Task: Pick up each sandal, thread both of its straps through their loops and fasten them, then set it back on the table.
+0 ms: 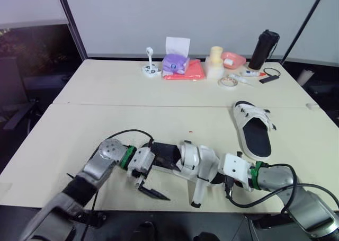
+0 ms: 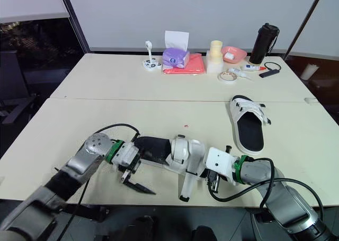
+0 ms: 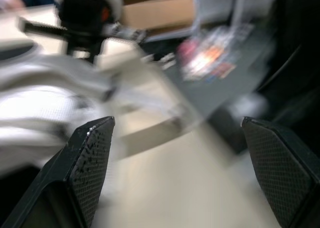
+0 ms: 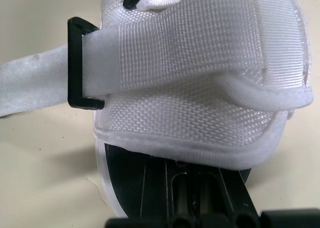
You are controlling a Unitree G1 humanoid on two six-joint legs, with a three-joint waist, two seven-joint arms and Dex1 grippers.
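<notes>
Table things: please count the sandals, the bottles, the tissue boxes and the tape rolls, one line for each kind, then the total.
Sandals: 2, the near sandal and the far sandal
Bottles: 1, the black bottle
Tissue boxes: 1, the tissue box
Tape rolls: 1, the tape roll
Total: 5

Near sandal (image 1: 185, 159) — its strapped end is in clear view at the right end effector (image 1: 220, 176), and the shut fingers there are at the sole. Past its black loop (image 4: 75, 62), the strap (image 4: 30, 82) is cut off by the frame edge. Far beyond the sandal, the small items (image 1: 249, 74) on the worktop (image 1: 106, 87) include the tissue box, the tape roll and the black bottle.
</notes>
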